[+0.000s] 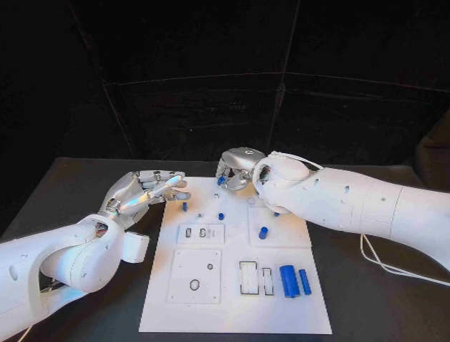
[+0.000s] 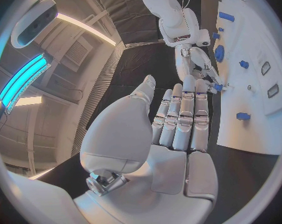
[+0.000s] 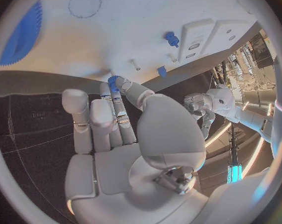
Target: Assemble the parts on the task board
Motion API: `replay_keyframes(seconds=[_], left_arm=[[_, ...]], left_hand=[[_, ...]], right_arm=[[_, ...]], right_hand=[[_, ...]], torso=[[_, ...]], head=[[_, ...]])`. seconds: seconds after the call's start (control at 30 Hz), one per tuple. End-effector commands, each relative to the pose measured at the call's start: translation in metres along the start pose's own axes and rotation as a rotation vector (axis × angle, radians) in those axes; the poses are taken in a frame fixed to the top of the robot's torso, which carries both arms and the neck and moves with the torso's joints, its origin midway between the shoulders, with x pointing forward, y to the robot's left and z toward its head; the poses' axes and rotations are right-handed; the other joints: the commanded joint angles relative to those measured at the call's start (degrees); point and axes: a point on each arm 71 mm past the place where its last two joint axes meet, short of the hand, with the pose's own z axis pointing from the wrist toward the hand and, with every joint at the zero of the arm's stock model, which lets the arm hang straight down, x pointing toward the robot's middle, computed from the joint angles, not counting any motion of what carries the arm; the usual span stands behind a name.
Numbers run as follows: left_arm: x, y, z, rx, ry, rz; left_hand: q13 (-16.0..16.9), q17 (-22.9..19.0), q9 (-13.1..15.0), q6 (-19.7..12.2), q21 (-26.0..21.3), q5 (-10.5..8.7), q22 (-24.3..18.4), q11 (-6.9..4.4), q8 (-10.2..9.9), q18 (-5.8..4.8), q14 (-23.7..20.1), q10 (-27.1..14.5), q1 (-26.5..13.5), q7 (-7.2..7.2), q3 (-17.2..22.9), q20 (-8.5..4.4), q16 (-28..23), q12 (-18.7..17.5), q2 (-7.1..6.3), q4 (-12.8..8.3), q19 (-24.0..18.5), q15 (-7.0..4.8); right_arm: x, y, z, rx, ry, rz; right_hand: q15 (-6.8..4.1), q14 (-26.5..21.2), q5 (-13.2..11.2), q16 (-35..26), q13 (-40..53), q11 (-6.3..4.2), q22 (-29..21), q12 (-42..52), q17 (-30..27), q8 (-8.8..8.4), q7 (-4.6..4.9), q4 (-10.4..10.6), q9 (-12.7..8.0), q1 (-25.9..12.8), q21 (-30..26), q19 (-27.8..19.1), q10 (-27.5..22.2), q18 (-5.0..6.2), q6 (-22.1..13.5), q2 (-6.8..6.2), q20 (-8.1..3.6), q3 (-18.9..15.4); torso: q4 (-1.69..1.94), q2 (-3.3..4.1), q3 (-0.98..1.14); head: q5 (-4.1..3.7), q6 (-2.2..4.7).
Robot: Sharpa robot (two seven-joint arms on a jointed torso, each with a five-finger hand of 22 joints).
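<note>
Right robot hand (image 3: 119, 129) pinched a small blue part (image 3: 113, 80) at the far edge of the flat white task board (image 1: 236, 306). Left robot hand (image 1: 148, 191) hovered empty, fingers apart, beside the board's far left corner. Two blue cylinders (image 1: 295, 281) lay near its right edge, on the board itself.

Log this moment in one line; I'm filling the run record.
right hand: pinches small blue part at board's far edge | left hand: open, beside white board | two blue cylinders lying on board
</note>
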Motion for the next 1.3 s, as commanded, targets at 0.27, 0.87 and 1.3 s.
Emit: replay_keyframes(seconds=[0.27,0.87,1.3], left_arm=[[0.001,-0.002,0.001,0.004,0.018,-0.004],[0.001,-0.002,0.002,0.004,0.018,-0.003],[-0.003,-0.002,0.001,-0.002,0.023,-0.006]], left_hand=[[0.0,0.1,-0.1,0.2,-0.5,0.07,-0.1,0.48,-0.3,0.32,-0.3,0.1,-0.2,0.37,0.0,0.35,-0.4,-0.4,0.36,-0.5,0.1,0.27],[0.0,0.1,-0.1,0.2,-0.6,0.07,-0.2,0.52,-0.4,0.32,-0.3,0.0,-0.3,0.41,0.0,0.37,-0.6,-0.5,0.35,-0.6,0.1,0.3],[0.0,0.2,0.0,0.2,-0.7,0.07,-0.3,0.54,-0.5,0.33,-0.3,0.0,-0.1,0.41,0.1,0.41,-0.7,-0.7,0.51,-0.8,0.1,0.32]], right_arm=[[0.0,0.001,0.001,0.01,0.025,-0.029],[-0.004,0.0,0.001,0.012,-0.034,-0.024],[-0.024,-0.029,-0.036,0.065,-0.081,0.112]], right_hand=[[0.2,1.2,0.0,0.4,-0.1,-0.07,0.2,-0.2,0.0,-0.13,-0.02,0.0,0.0,-0.1,0.4,0.1,-0.5,-0.95,-0.5,-0.69,0.23,0.5],[1.85,-1.8,-1.9,-6.0,0.1,1.9,-10.8,0.4,-10.3,-0.14,1.83,1.9,-0.1,-0.2,-5.7,-6.3,-9.8,0.97,-13.0,-5.69,1.94,-6.8],[0.53,1.2,1.3,1.8,1.7,0.01,0.7,6.6,0.3,0.71,0.98,4.5,0.2,-0.3,1.2,0.0,1.9,-0.97,-8.7,-5.67,1.03,-10.5]], torso=[[0.09,0.24,0.0],[0.07,0.36,0.05],[-0.43,0.27,0.21]], head=[[-0.09,-0.44],[0.53,-0.06],[0.15,0.4]])
